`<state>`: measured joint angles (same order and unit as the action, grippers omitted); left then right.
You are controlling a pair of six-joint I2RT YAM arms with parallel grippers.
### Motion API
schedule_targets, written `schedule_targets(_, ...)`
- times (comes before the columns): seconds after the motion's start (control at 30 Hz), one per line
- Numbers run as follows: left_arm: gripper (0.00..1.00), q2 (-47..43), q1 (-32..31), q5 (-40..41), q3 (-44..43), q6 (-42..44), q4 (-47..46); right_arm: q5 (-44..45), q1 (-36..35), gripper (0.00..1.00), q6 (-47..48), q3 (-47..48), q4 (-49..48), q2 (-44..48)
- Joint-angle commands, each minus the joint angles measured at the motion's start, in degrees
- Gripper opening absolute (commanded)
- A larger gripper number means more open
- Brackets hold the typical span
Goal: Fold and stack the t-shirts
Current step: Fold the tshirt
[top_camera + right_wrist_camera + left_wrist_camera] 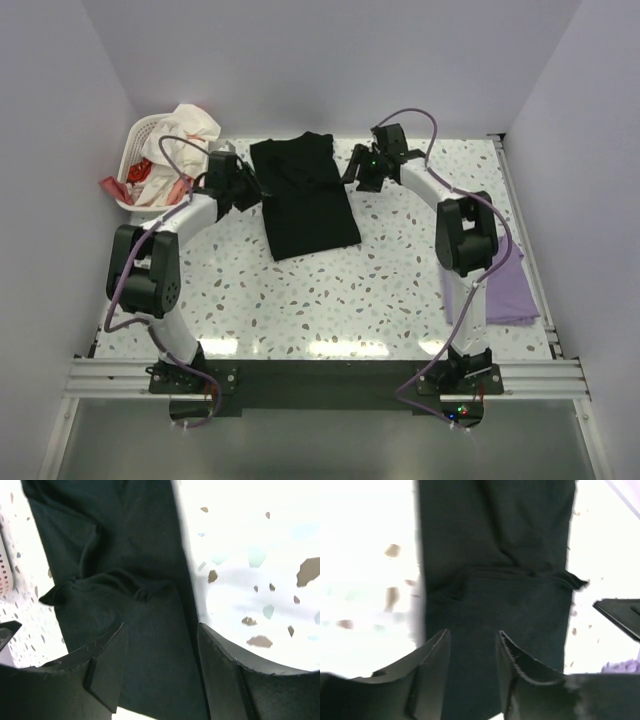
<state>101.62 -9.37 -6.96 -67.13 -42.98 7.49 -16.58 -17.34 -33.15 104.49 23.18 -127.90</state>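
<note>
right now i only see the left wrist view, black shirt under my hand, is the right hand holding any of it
Observer: No, the right hand is open above the black tee, nothing between its fingers.
Operator: where's the other shirt
Observer: The purple tee lies flat at the near right edge of the table, beside the right arm.
Operator: and the basket
Observer: The white basket sits at the far left corner, clothes heaped in it.
</note>
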Motion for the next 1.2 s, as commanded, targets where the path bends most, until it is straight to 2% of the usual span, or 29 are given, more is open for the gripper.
schedule_targets(0.0,0.44,-1.0,-5.6,-0.2,1.1,-1.0,-5.0,1.9,-2.3,0.6,2.8,-1.6,-1.8,6.5)
schedule_targets(0.03,0.4,-0.2,-6.3,-0.4,0.7,-1.3,-5.5,2.0,-2.9,0.58,3.0,-1.6,-2.1,6.3)
schedule_targets(0.07,0.3,1.8,-6.8,-0.5,-0.6,-1.5,-5.4,1.8,-3.3,0.52,3.0,-1.1,-2.3,5.9)
schedule_targets(0.17,0.18,5.8,-7.2,-2.8,-3.4,-2.1,-6.2,-1.3,-3.4,0.4,3.1,1.5,-3.4,2.8)
schedule_targets(0.37,0.18,13.8,-6.6,-11.1,-8.0,-1.1,-17.3,-8.2,-3.3,0.28,5.5,7.6,-8.1,-5.7)
schedule_targets(0.5,0.2,17.6,-3.7,-9.8,-8.7,-1.6,-17.9,-6.5,-2.7,0.27,6.4,12.9,-6.4,-10.7)
schedule_targets(0.67,0.2,18.9,-1.0,-10.2,-5.3,-3.5,-20.3,-4.4,-1.4,0.27,6.3,16.6,-3.9,-14.6)
schedule_targets(1.03,0.21,20.4,-0.8,-8.6,-3.9,-4.1,-19.5,0.4,-0.9,0.28,6.2,11.9,-2.3,-12.4)
schedule_targets(1.17,0.21,20.3,-0.8,-7.4,-4.1,-4.0,-17.7,3.6,-0.9,0.33,6.6,9.2,-2.9,-8.8)
